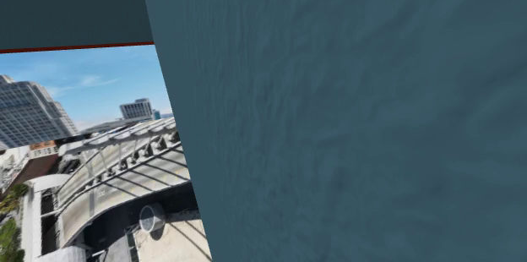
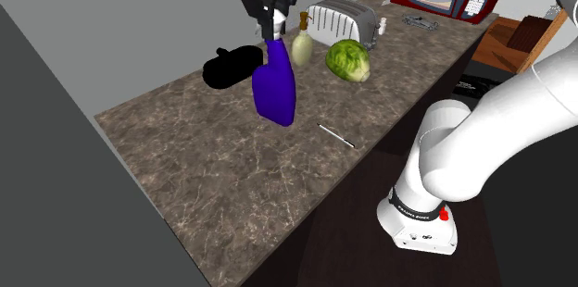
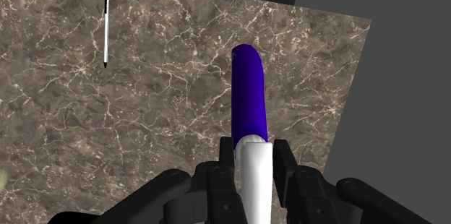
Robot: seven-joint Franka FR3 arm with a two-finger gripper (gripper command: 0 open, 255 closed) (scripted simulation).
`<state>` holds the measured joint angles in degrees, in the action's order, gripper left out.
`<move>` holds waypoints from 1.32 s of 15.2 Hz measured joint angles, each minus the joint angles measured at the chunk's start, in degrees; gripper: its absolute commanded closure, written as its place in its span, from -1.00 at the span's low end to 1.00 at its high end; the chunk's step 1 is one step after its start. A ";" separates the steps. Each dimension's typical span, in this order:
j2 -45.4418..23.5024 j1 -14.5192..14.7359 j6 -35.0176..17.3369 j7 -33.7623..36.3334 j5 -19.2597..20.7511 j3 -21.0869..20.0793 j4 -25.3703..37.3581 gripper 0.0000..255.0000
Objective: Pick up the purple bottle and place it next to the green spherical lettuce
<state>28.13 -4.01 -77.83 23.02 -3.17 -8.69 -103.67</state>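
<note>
The gripper (image 2: 274,28) clamps the bottle (image 2: 275,91) by its white neck between 2 fingers (image 3: 284,161). Its purple body hangs beyond them, seemingly off the counter (image 2: 213,169), ready for carrying to the lettuce (image 2: 348,59) nearby.

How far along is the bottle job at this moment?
Done: the claw is shut on the purple bottle at its white neck. In hand: the bottle hangs under it over the counter; whether its base has cleared the surface is unclear. Left: set it beside the green lettuce, which stands apart from it, and release.
</note>
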 measured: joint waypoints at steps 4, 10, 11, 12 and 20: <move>-0.64 -0.43 1.81 -1.51 0.59 1.23 2.40 1.00; -0.32 -2.46 1.70 -10.26 3.46 7.95 1.84 1.00; -0.54 -2.80 1.91 -11.72 3.95 9.05 2.28 1.00; -0.90 -3.11 2.00 -13.04 4.38 10.05 2.75 1.00; -4.49 -5.87 1.48 -25.03 7.56 19.11 6.26 1.00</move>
<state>23.64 -9.88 -76.35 -2.01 4.39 10.43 -97.40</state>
